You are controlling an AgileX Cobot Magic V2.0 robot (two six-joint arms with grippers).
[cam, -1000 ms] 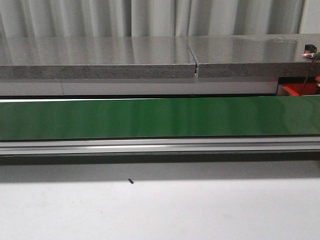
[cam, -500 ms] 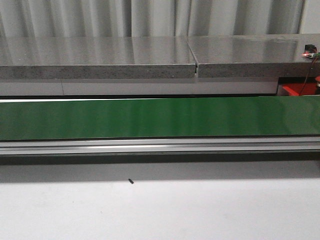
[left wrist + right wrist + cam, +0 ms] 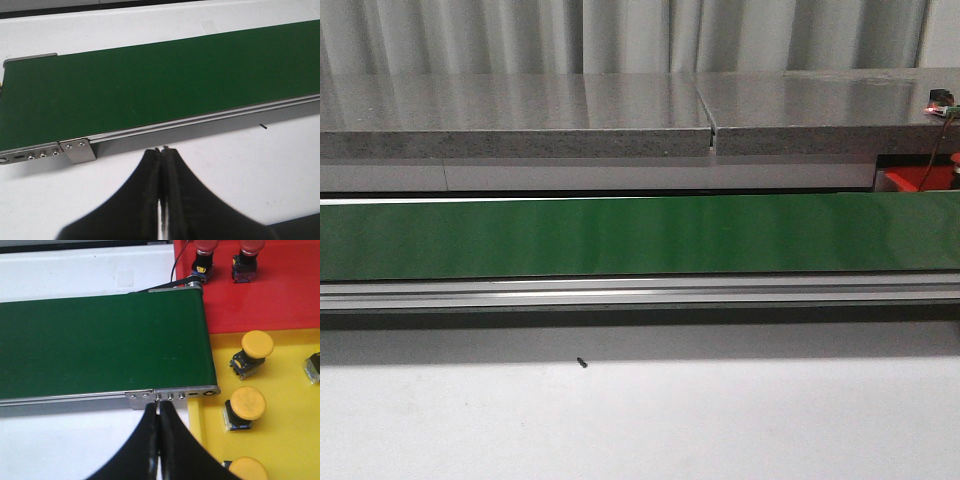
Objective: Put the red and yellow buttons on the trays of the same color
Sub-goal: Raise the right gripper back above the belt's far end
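Nothing has moved in the front view since a second ago: the green belt [image 3: 640,236] is bare from end to end, the little dark speck [image 3: 582,363] lies on the white table [image 3: 640,430] where it did, and neither arm shows there. From my left wrist camera the left gripper [image 3: 161,152] has its fingers pressed together on nothing, hanging over the table just short of the belt's rail. The right gripper [image 3: 159,409] is likewise closed and empty, poised by the belt's end. Beside that end lies the yellow tray [image 3: 280,440], already holding several yellow buttons [image 3: 248,403], and past it the red tray [image 3: 280,290] with two red buttons [image 3: 204,255] at its far edge. No button is on the belt, so I judge I am waiting for the next one. The risk is timing: with both sets of fingers shut, a button arriving at the belt's end could roll off into the yellow tray before I open and reach it, and a red one would land on the wrong colour. The yellow tray, at least, leaves plenty of room to set another down without knocking its neighbours.
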